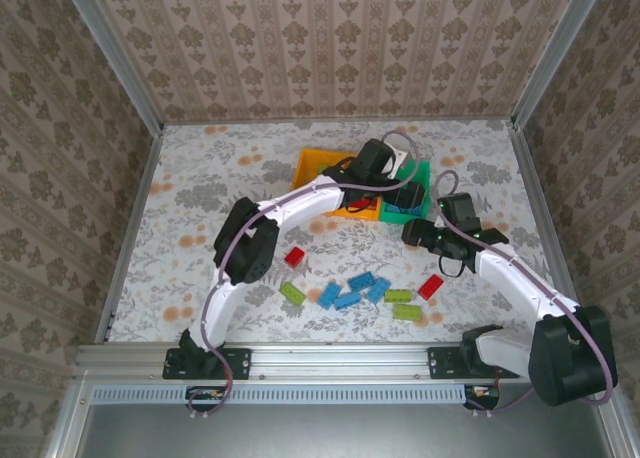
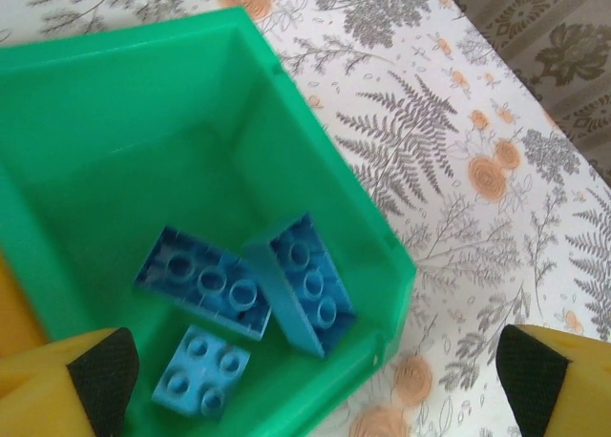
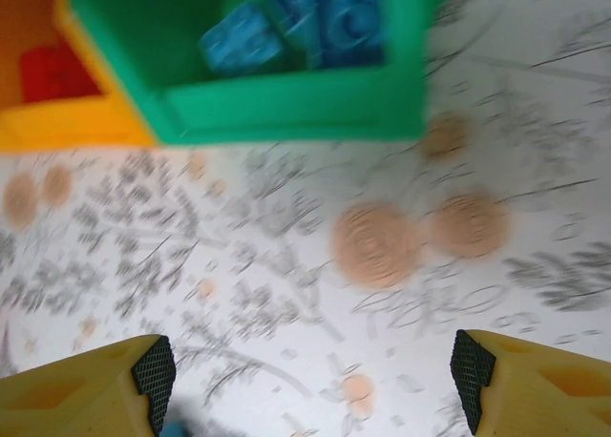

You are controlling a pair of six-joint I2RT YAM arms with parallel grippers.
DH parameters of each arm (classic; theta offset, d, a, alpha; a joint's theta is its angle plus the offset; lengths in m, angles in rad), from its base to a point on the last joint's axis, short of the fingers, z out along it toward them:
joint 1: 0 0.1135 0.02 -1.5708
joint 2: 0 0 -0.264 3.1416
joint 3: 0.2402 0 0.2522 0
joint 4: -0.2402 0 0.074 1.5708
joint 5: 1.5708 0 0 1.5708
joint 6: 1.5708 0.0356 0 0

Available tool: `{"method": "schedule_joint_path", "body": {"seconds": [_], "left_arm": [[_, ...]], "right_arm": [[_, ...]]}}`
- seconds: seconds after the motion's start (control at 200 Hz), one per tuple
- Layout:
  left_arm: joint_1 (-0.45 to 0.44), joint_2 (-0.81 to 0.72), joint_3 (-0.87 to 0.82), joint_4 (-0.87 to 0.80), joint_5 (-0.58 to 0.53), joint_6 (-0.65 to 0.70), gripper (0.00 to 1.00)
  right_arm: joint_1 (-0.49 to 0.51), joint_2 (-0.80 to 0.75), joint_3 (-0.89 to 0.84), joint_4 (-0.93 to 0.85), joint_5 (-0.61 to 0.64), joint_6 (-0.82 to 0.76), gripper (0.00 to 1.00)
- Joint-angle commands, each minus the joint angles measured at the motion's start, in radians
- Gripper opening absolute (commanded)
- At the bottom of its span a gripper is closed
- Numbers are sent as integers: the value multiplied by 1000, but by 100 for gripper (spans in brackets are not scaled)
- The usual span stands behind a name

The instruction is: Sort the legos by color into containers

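Observation:
The green bin (image 1: 418, 173) stands at the back, with an orange-yellow bin (image 1: 318, 166) to its left, partly hidden by my left arm. My left gripper (image 2: 315, 391) hovers open over the green bin (image 2: 115, 103), which holds three blue bricks (image 2: 205, 280). My right gripper (image 3: 313, 380) is open and holds nothing above bare tablecloth just in front of the green bin (image 3: 286, 108). The orange-yellow bin (image 3: 67, 127) holds a red brick (image 3: 52, 70). Loose on the table lie several blue bricks (image 1: 347, 300), three lime green ones (image 1: 292, 294) and two red ones (image 1: 295, 256).
The loose bricks lie in a band across the near middle of the table, between my two arms. Patterned walls and metal rails (image 1: 130, 208) enclose the table. The far left edge of the flowered cloth (image 1: 200, 198) is free.

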Motion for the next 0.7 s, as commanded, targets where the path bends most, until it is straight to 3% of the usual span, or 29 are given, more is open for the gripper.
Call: {"method": "schedule_joint_path", "body": {"seconds": [0.0, 0.19, 0.37, 0.695], "left_arm": [[4, -157, -95, 44, -73, -27, 100], [53, -354, -354, 71, -160, -71, 100], [117, -561, -647, 174, -228, -108, 100], [173, -784, -871, 92, -303, -94, 100]], "right_arm": [[105, -18, -16, 10, 24, -7, 80], [334, 53, 35, -18, 107, -21, 81], [500, 175, 94, -55, 187, -61, 91], [594, 324, 158, -73, 226, -69, 93]]}}
